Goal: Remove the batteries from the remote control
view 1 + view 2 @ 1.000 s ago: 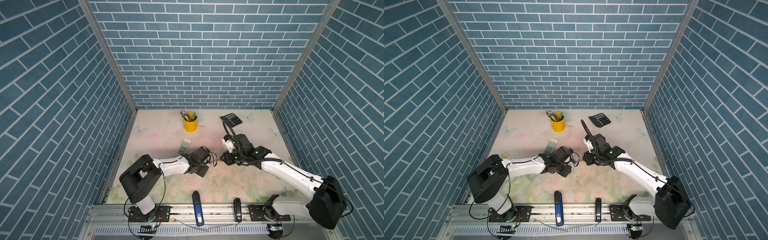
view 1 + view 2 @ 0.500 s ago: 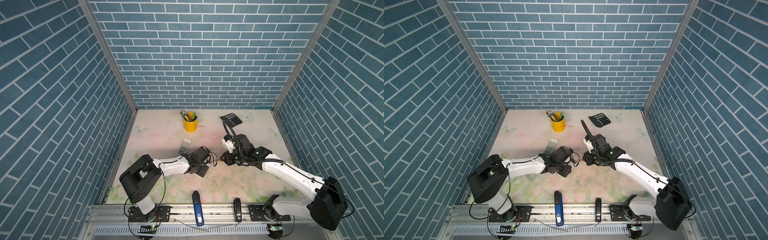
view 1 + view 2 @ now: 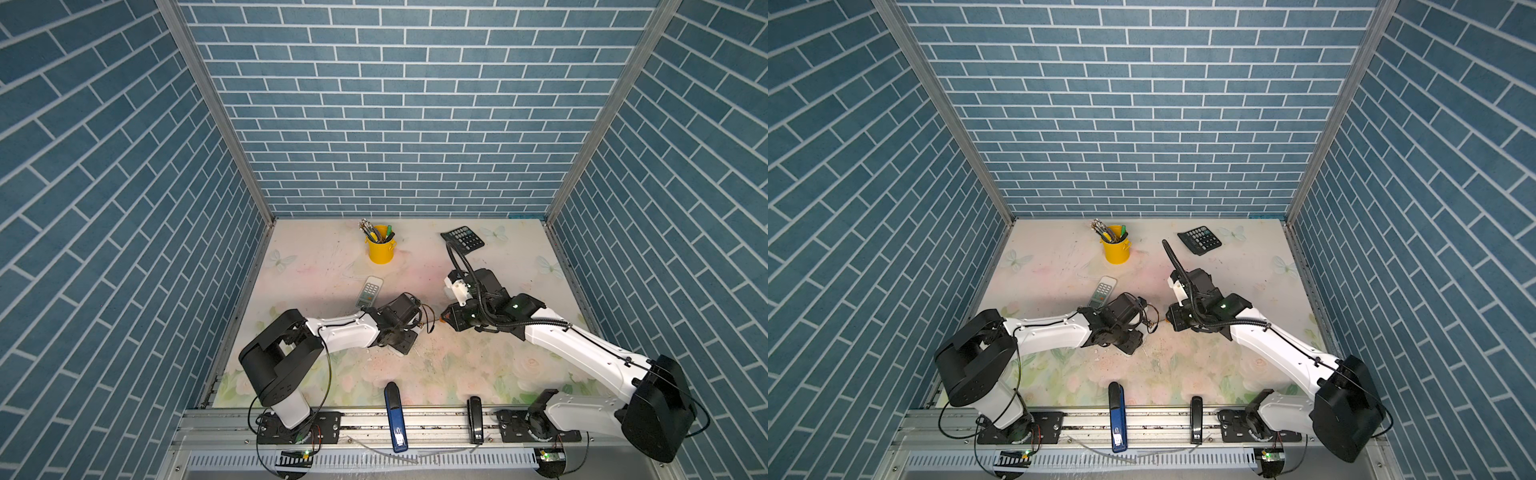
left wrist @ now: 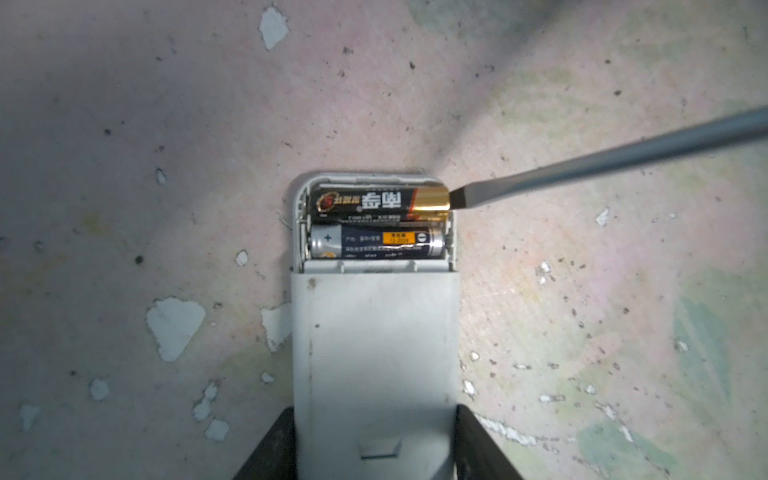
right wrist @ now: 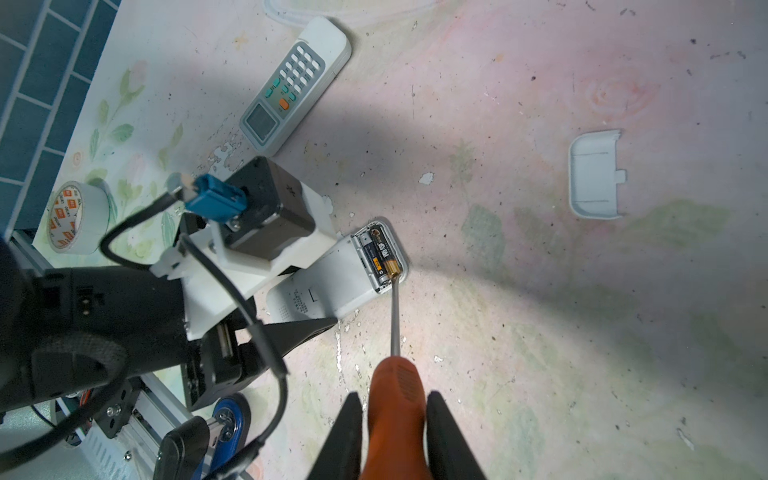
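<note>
A white remote control (image 4: 374, 340) lies back up with its battery bay open, and my left gripper (image 4: 376, 419) is shut on its lower body. Two batteries sit side by side in the bay: a black one with a gold end (image 4: 380, 203) and a dark blue and silver one (image 4: 374, 245). My right gripper (image 5: 394, 399) is shut on the orange handle of a screwdriver (image 5: 397, 386). Its flat blade tip (image 4: 461, 197) rests against the gold end of the outer battery at the bay's edge. In both top views the two grippers (image 3: 403, 334) (image 3: 1173, 320) face each other at mid-table.
A second remote with buttons (image 5: 295, 83) lies beyond the left arm, and a loose white cover (image 5: 594, 174) lies on the mat. A tape roll (image 5: 79, 218), yellow pen cup (image 3: 380, 247), calculator (image 3: 462, 239), blue stapler (image 3: 395, 415) and black stapler (image 3: 473, 419) stand around.
</note>
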Controlling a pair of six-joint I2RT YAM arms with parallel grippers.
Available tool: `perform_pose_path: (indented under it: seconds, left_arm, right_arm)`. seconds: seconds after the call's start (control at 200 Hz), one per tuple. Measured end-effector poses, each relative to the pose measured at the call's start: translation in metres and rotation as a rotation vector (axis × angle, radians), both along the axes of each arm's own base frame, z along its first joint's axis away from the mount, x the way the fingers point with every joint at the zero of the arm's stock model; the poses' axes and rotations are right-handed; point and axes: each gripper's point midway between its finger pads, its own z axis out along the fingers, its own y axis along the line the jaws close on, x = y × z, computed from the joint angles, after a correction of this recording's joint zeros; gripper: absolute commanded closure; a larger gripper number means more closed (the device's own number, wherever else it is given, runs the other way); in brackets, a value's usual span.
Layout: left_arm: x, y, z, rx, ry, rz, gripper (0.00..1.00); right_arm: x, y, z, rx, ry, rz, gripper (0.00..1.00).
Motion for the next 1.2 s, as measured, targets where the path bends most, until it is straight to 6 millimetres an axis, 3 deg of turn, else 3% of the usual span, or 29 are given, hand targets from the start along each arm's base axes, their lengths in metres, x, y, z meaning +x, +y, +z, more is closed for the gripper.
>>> perform_pose_path:
  seconds: [0.72,0.92,1.2]
  left_arm:
    - [0.001,-0.004,0.001,-0.012,-0.016,-0.019,0.65]
    - [0.001,-0.004,0.001,-0.010,-0.016,-0.021,0.65]
    - [0.001,-0.004,0.001,-0.008,-0.015,-0.022,0.65]
  right_arm:
    - [0.013,-0.016,0.010,-0.052,-0.069,-0.058,1.00]
    - [0.006,-0.010,0.010,-0.027,-0.031,-0.019,1.00]
    - [-0.006,-0.007,-0.006,-0.041,0.056,0.019,1.00]
